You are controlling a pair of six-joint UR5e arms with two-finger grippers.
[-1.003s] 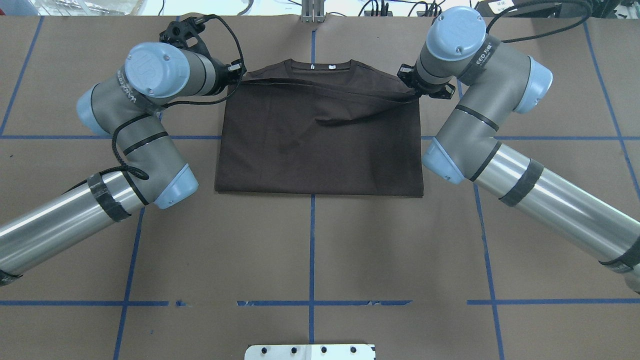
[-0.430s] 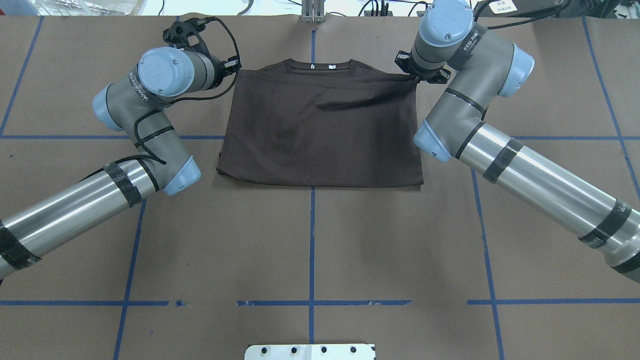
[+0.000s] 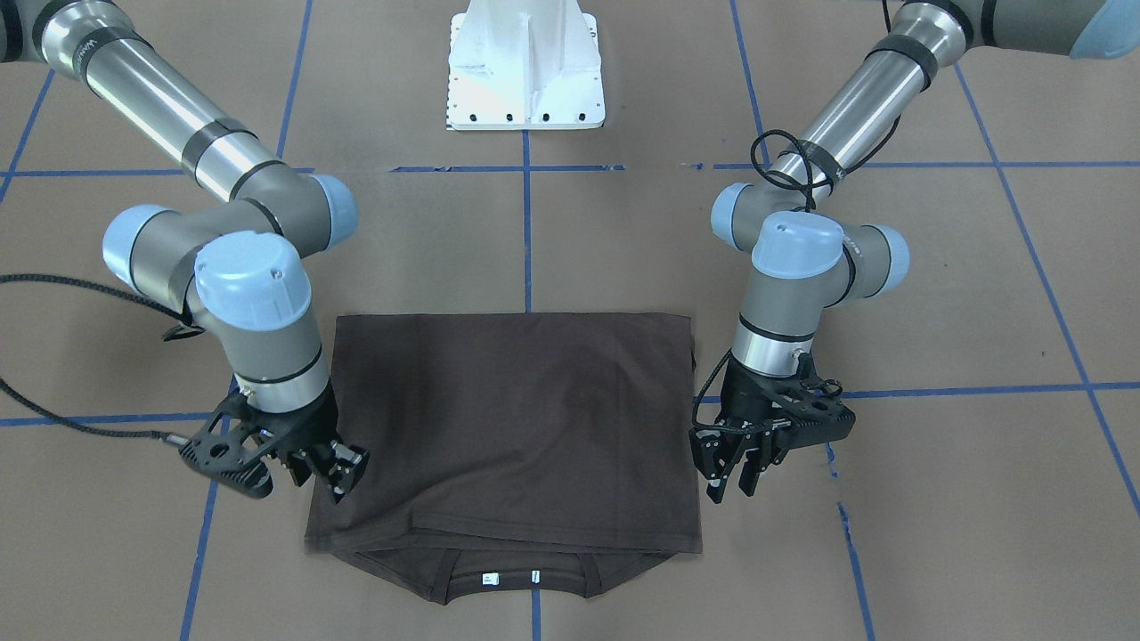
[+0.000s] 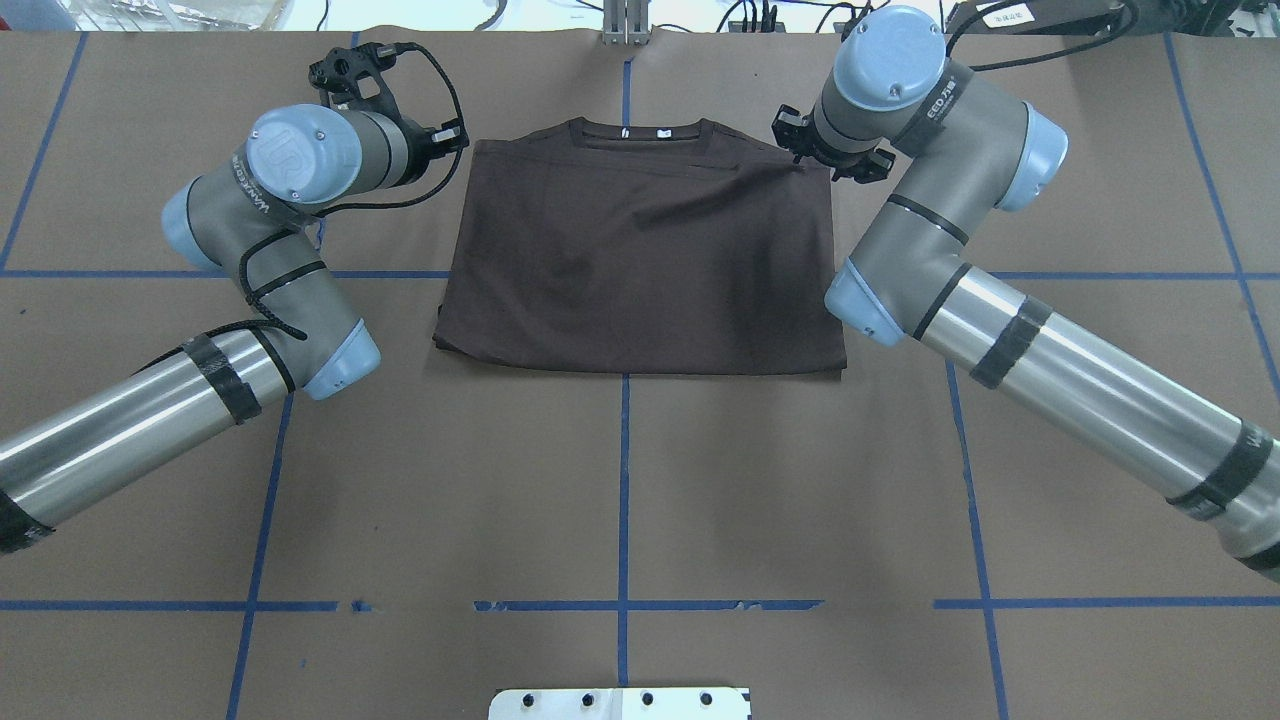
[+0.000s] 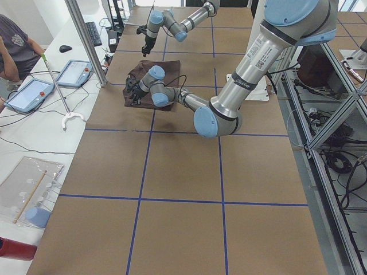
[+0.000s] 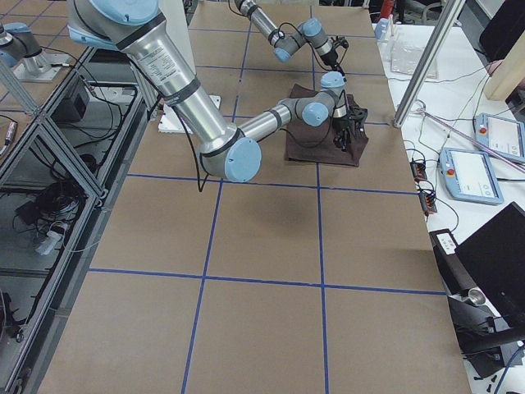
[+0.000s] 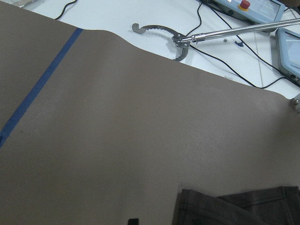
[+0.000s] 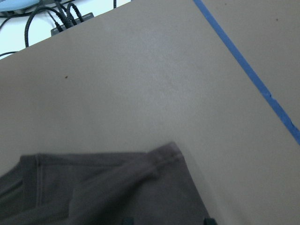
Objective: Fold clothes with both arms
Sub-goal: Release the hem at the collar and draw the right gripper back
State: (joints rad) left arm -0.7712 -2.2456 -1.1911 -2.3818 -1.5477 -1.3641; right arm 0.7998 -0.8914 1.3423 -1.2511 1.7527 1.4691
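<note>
The dark brown T-shirt (image 4: 640, 260) lies flat on the table, folded in half. Its top layer's edge stops just short of the collar (image 3: 512, 574) and its white neck tags. My left gripper (image 3: 730, 481) hangs open just off the shirt's side edge, near the collar end, with nothing between its fingers. My right gripper (image 3: 346, 472) is open above the opposite corner of the top layer. The right wrist view shows that corner (image 8: 164, 157) lying loose on the table. In the left wrist view a shirt corner (image 7: 234, 208) sits at the bottom right.
The white bolted pedestal (image 3: 525, 71) stands at the robot's side of the table. Blue tape lines (image 4: 622, 480) cross the brown table cover. Beyond the table's far edge lie tablets (image 5: 31, 94), cables and a grabber tool (image 7: 178, 40); a person (image 5: 14, 43) sits there.
Both grippers carried the shirt's lifted edge away from the robot toward the collar, lowered it and opened. The top layer now lies flat, and the left gripper has drawn slightly outward.
</note>
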